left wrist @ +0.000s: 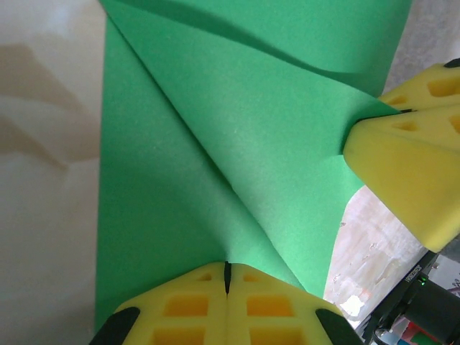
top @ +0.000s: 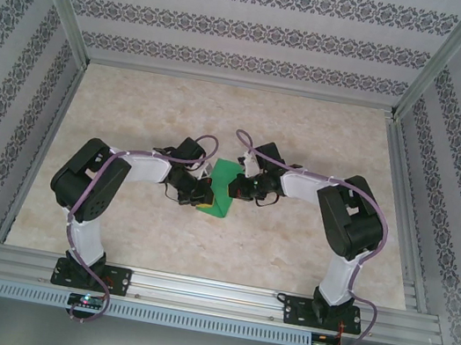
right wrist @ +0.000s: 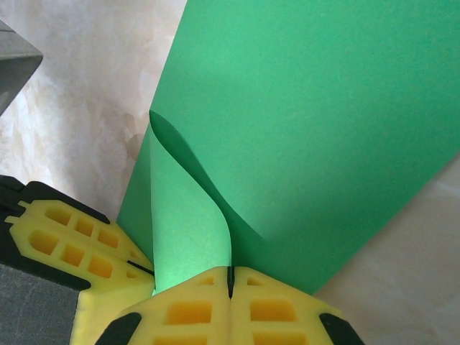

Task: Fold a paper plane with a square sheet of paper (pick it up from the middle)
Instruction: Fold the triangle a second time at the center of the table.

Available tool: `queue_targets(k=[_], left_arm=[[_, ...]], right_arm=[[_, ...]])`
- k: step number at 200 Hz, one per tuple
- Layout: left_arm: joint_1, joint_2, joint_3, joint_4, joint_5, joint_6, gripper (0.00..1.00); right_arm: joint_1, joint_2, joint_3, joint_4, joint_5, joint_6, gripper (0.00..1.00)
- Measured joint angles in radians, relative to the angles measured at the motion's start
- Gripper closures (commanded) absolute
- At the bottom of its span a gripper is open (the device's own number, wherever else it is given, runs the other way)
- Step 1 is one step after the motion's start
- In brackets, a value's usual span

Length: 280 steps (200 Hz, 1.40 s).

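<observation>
The square sheet of paper (top: 224,187) sits near the middle of the desk (top: 136,102), between the left hand (top: 203,193) and the right hand (top: 242,185). The left hand pinches its left side, the right hand its right side, a little farther back. The left arm's base (top: 92,275) and the right arm's base (top: 322,314) stand at the desk's near edge, well apart

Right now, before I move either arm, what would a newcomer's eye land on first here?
First, the bright green square sheet of paper, mid-table between the two arms and vivid against the pale marbled table. Next, the yellow-padded left gripper and right gripper, jaws shut on the sheet from either side. The sheet bows and shows a diagonal crease.
</observation>
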Motion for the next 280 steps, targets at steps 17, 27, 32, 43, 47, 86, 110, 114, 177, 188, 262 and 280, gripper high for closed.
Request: queue_targets(k=[17,27,32,43,47,86,110,114,177,188,262,280], left_arm=[[0.0,0.0,0.0,0.0,0.0,0.0,0.94],[0.0,0.0,0.001,0.0,0.0,0.0,0.94],[0.0,0.0,0.001,-0.001,0.0,0.0,0.94],[0.0,0.0,0.001,-0.001,0.0,0.0,0.94],[0.0,0.0,0.002,-0.001,0.0,0.0,0.94],[0.0,0.0,0.002,-0.001,0.0,0.0,0.94],[0.0,0.0,0.002,0.0,0.0,0.0,0.93],[0.0,-0.001,0.002,0.001,0.0,0.0,0.93],[0.0,-0.053,-0.043,0.186,0.055,-0.074,0.94],[-0.002,-0.052,-0.059,0.221,0.067,-0.095,0.94],[-0.036,-0.003,-0.072,0.283,0.086,-0.136,0.95],[-0.037,0.011,-0.072,0.284,0.086,-0.136,0.95]], right_arm=[[0.0,0.005,0.002,-0.003,0.006,-0.001,0.97],[0.0,0.009,0.003,-0.006,0.012,-0.003,0.97],[0.0,0.011,0.005,-0.009,0.014,-0.003,0.97],[0.0,0.017,0.009,-0.014,0.016,-0.003,0.97],[0.0,0.017,0.011,-0.016,0.017,-0.004,0.97],[0.0,0.019,0.019,-0.028,0.024,-0.004,0.97],[0.0,0.022,0.02,-0.029,0.024,-0.008,0.97],[0.0,0.022,0.02,-0.029,0.024,-0.008,0.97],[0.0,0.027,0.03,-0.041,0.024,-0.023,0.97],[0.0,0.029,0.032,-0.043,0.024,-0.023,0.97],[0.0,0.034,0.039,-0.049,0.022,-0.023,0.98],[0.0,0.036,0.042,-0.049,0.019,-0.023,0.98]])
